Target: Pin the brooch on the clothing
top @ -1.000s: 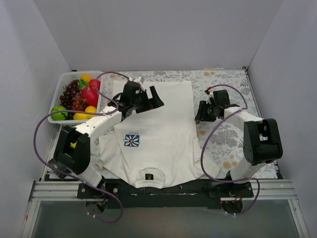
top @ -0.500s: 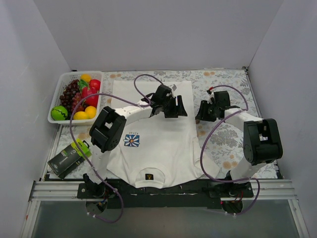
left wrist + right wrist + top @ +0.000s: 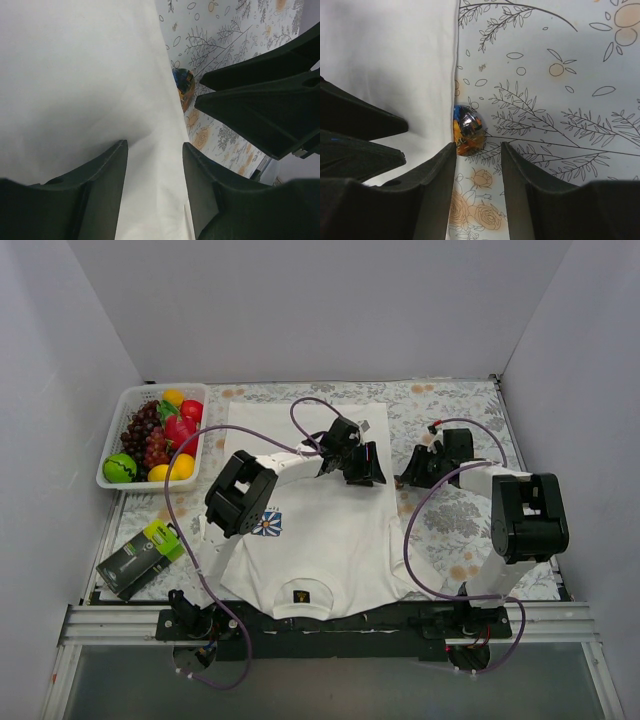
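Two grippers face each other at one side edge of the white T-shirt (image 3: 310, 530) from overhead: left gripper (image 3: 364, 466), right gripper (image 3: 408, 476). Left wrist view: jaws parted over the T-shirt, brooch (image 3: 184, 86) just beside its edge. Right wrist view: jaws parted astride the brooch, not gripping it.

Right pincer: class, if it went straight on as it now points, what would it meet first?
Probably the brooch, lying just ahead on the tablecloth at the edge of the shirt; depth is unclear.
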Action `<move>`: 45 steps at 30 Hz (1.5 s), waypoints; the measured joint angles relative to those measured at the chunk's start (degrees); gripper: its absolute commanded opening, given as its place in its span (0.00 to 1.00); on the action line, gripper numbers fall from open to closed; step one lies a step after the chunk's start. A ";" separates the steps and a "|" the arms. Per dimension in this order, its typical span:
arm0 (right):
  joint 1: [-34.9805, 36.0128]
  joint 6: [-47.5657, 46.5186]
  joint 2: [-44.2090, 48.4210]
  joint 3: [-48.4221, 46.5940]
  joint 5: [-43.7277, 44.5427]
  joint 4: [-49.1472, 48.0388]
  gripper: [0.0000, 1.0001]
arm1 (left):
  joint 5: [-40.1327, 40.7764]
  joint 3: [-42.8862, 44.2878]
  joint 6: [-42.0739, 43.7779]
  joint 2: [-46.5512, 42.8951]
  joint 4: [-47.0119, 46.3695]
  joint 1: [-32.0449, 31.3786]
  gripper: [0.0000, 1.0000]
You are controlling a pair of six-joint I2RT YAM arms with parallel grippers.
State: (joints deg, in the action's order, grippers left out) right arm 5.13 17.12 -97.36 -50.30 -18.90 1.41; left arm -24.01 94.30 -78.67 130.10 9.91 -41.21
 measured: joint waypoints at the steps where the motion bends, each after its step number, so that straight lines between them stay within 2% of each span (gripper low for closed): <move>1: -0.17 0.28 -0.33 0.00 -0.74 -0.70 0.49 | -0.20 0.17 0.00 0.09 0.09 0.02 0.46; 13: -0.55 2.54 -3.65 0.24 -6.78 -7.45 0.42 | -1.31 4.09 -0.81 3.23 -0.09 -0.20 0.42; 15: -0.63 2.56 -3.67 0.37 -7.08 -7.63 0.38 | -1.33 4.37 -0.87 3.56 -0.31 -0.17 0.41; 19: -1.38 2.67 -3.63 1.07 -8.59 -7.76 0.37 | -1.31 4.44 -0.96 3.82 -0.57 -0.20 0.37; 20: -1.66 2.73 -3.63 1.29 -9.18 -7.80 0.33 | -1.31 4.44 -0.96 3.91 -0.70 -0.17 0.37; 25: -2.86 3.74 -3.61 2.60 -11.78 -8.48 0.29 | -1.77 4.83 -1.27 4.94 -1.88 -0.15 0.32; 38: -3.63 6.73 -2.80 6.95 -16.70 -13.90 0.22 | -2.91 4.96 -1.70 6.43 -4.39 0.07 0.18; 41: -3.61 7.30 -1.36 7.91 -17.40 -15.34 0.17 | -2.86 4.96 -1.66 6.47 -4.42 0.07 0.16; 45: -3.58 8.37 0.31 8.33 -17.55 -17.07 0.01 | -2.84 4.87 -1.64 6.51 -4.48 0.09 0.15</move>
State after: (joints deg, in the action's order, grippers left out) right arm 1.54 25.50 -97.06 -41.98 -36.45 -15.66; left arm -26.85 99.18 -80.31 136.62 5.43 -41.12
